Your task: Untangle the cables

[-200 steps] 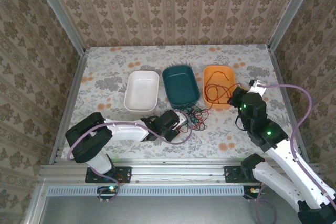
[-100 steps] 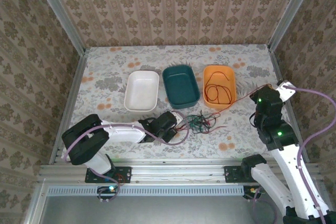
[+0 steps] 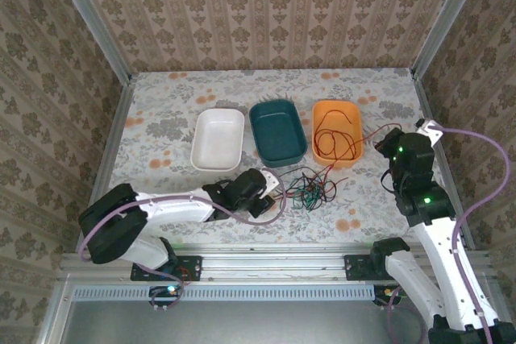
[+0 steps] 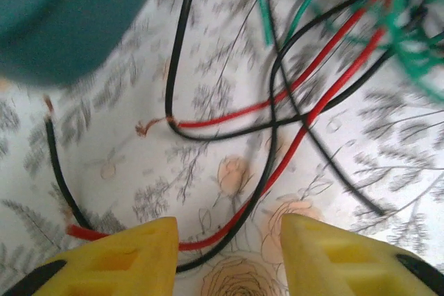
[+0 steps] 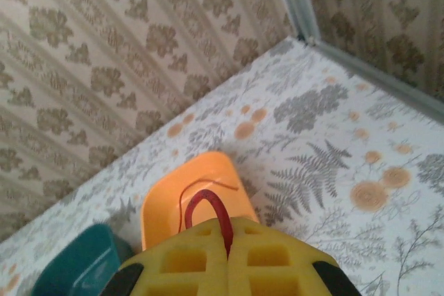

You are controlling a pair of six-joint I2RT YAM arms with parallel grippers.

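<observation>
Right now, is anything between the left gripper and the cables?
Nothing visible. The left gripper is open, with the red cable and black cable lying uncovered between its fingers; the teal tray sits off to the side.

Blurred, edge-cropped teal tray (image 4: 62, 19) & green cable (image 4: 409, 57), L wrist view

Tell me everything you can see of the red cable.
The red cable is a thin, flexible, glossy wire. Part lies loosely coiled in the orange tray. A strand leaves over its right rim to the right gripper, which is shut on a small loop of it. Red strands also lie on the table, crossing the black cable, in front of the open left gripper. One end looks bare and frayed.
</observation>
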